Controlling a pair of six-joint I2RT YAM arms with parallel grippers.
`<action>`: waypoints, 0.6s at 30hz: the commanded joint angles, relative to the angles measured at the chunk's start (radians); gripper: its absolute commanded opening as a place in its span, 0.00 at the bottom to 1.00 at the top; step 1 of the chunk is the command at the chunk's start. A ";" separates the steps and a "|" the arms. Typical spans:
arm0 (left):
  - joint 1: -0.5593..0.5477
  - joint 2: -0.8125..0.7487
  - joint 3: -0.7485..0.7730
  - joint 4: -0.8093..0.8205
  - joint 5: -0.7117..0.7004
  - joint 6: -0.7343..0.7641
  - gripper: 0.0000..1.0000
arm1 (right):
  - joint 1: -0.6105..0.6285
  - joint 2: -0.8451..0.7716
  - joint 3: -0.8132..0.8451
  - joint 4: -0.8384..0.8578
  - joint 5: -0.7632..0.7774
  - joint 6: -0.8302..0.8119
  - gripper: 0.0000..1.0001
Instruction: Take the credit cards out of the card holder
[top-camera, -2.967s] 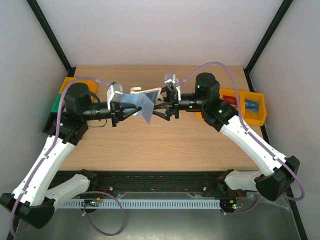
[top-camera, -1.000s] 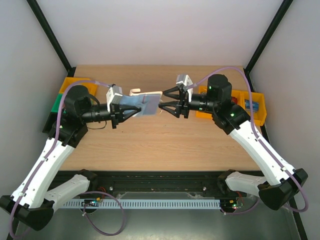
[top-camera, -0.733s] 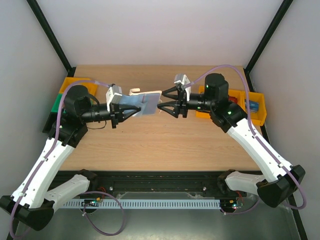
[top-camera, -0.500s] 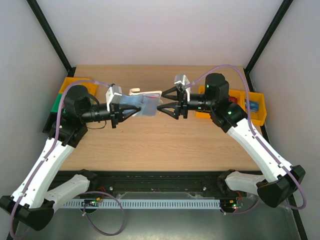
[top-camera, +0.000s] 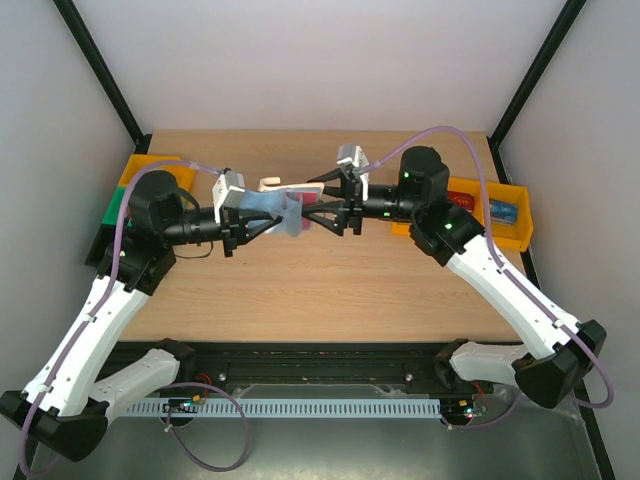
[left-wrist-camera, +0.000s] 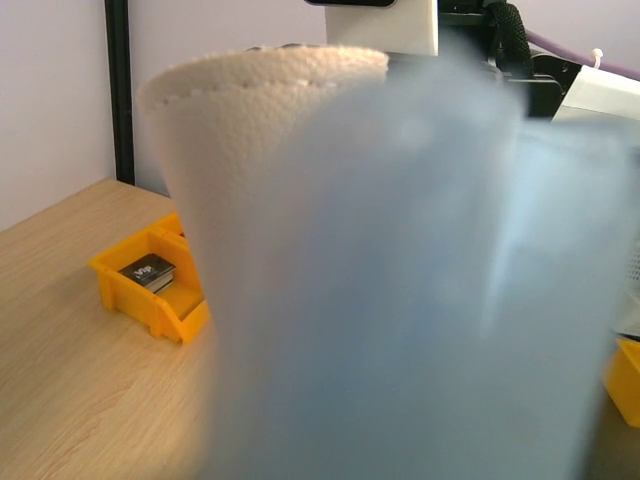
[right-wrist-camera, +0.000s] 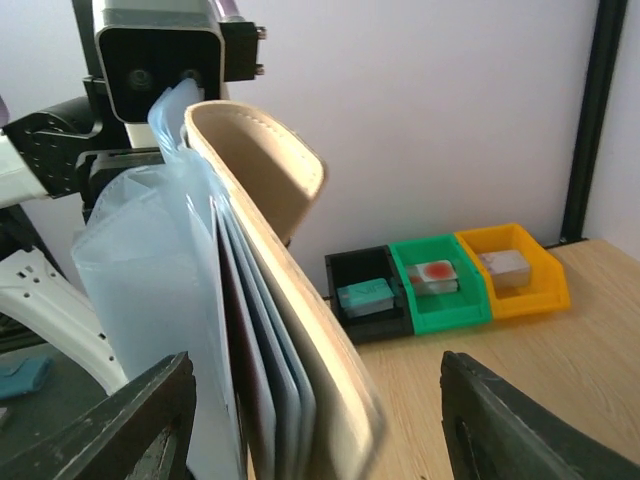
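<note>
My left fingers (top-camera: 250, 229) clamp the card holder (right-wrist-camera: 262, 160) above the desk (top-camera: 320, 300): grained beige cover, curved, pale blue translucent sleeves (right-wrist-camera: 150, 260) fanned. My right fingers (right-wrist-camera: 522, 430) stand wide, straddling its free edge.

The right gripper (right-wrist-camera: 318, 375) has its fingers (right-wrist-camera: 130, 420) spread wide. The card holder (right-wrist-camera: 262, 150) stands upright between them, crowding the finger on the left of the wrist view. From its beige cover to the other finger the gap is open. Past the fingertips the left gripper (top-camera: 266, 216), clamped on the holder, sits at the upper left. The bins (right-wrist-camera: 440, 282) sit well beyond and below the fingertips
</note>
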 joint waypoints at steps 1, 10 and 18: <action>0.001 -0.010 -0.009 0.036 0.016 -0.009 0.02 | 0.053 0.041 0.045 0.086 0.010 0.019 0.66; 0.001 -0.013 -0.021 0.041 0.012 -0.013 0.02 | 0.084 0.074 0.039 0.154 0.019 0.074 0.24; 0.001 -0.018 -0.033 0.018 -0.352 0.044 0.92 | 0.090 0.117 0.065 0.150 0.210 0.224 0.02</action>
